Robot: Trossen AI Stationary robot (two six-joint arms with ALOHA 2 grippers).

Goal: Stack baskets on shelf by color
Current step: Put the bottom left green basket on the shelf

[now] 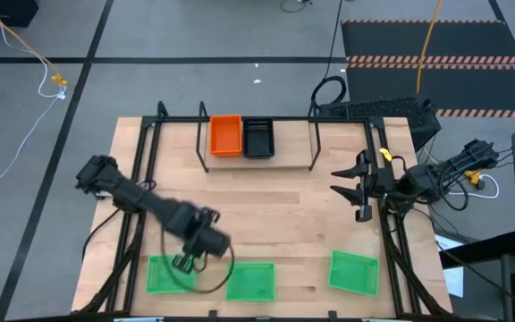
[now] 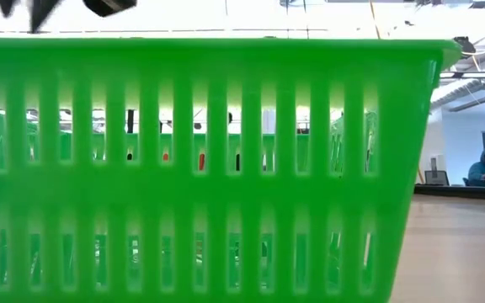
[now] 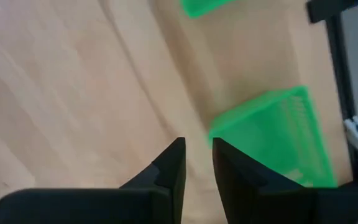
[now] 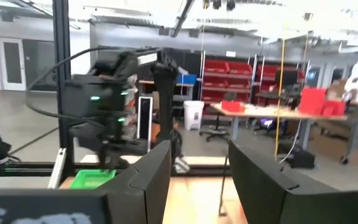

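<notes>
Three green baskets stand along the near edge: left (image 1: pixel 159 275), middle (image 1: pixel 251 281) and right (image 1: pixel 354 272). One fills the low view (image 2: pixel 200 168). An orange basket (image 1: pixel 225 136) and a black basket (image 1: pixel 258 137) sit side by side on the black rod shelf (image 1: pixel 314 143) at the far side. My left gripper (image 1: pixel 182 262) hovers over the left basket's far right corner. Its fingers are a narrow gap apart over bare wood (image 3: pixel 197 158), with a green basket's corner (image 3: pixel 229 127) just beside one fingertip. My right gripper (image 1: pixel 351 192) waits open at the right side (image 4: pixel 197 168).
The black frame rails (image 1: pixel 146 179) (image 1: pixel 384 192) run along both sides of the wooden table. Bare wood (image 1: pixel 266 215) lies between the shelf and the green baskets. In the low view a person (image 2: pixel 482 168) sits in the room beyond the table.
</notes>
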